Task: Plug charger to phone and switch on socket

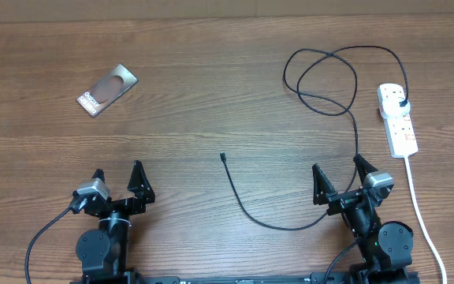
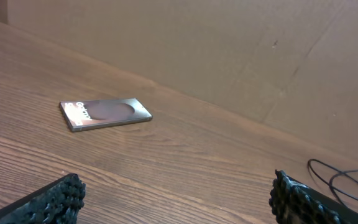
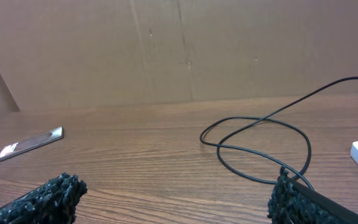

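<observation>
Phone lies flat at the far left of the surface, well beyond the left fingers, which stand wide open and empty; unpinned, it would likely skate away when a plug is pushed in. The charger has its connector tip lying mid-surface between both arms, held by neither. Small and thin, it could twist or slip in a pinch. Right fingers are also wide open and empty, with the cable passing just beside them toward the socket at far right; a snag there could drag the strip.
</observation>
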